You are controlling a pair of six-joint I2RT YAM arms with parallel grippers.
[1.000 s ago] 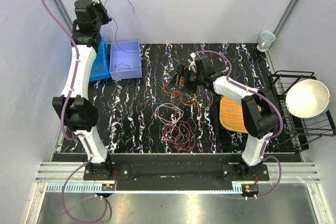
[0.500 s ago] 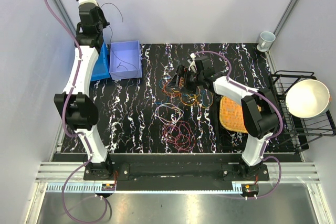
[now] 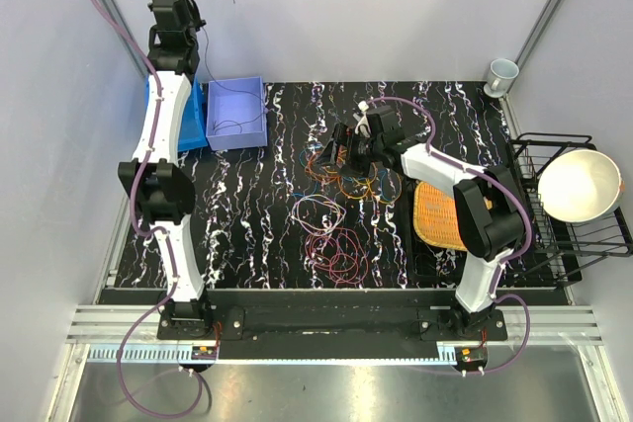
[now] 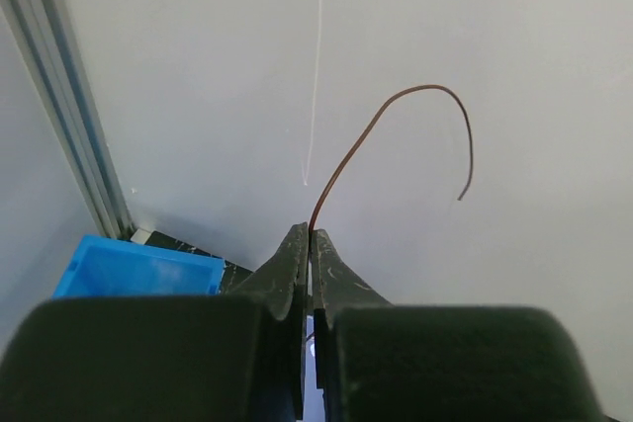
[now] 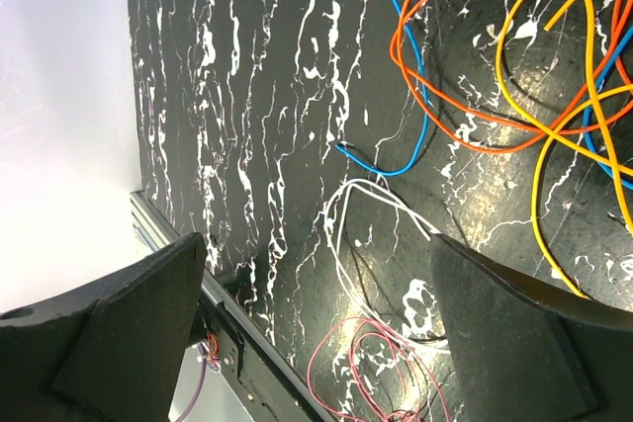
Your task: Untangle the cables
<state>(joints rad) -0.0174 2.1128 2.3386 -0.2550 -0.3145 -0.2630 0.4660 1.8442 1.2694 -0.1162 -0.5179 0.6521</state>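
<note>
- Left wrist view: left hand clamped tight, both fingers pressed together on a thin dark brownish wire.
- Rising from the fingertips, arching over and drooping to a free end, all in the air against the pale back wall.
- Below and to the left of that hand, a bright blue plastic bin.
- Top external view: raised high at the far left corner, beyond a periwinkle plastic tray with a few thin strands inside. Well apart from the other cables.
- Right hand spread wide, gripping nothing. Poised over a tangle of orange, yellow and blue looped cables near the middle of the black, white-veined surface.
- Right wrist view: orange, yellow and blue loops crossing one another toward the upper right, beyond the fingers. Framed between the two fingers, a loose blue end and part of a whitish-pink looped cable. Neither finger touches a strand.
- Nearer the arm bases, just beside that whitish-pink loop, a bundle of magenta-red looped cables, flat on the surface and apart from the tangle.
- Right of the tangle, a woven orange mat.
- Further right, a black wire rack carrying a white bowl.
- At the far right corner, a pale cup.
</note>
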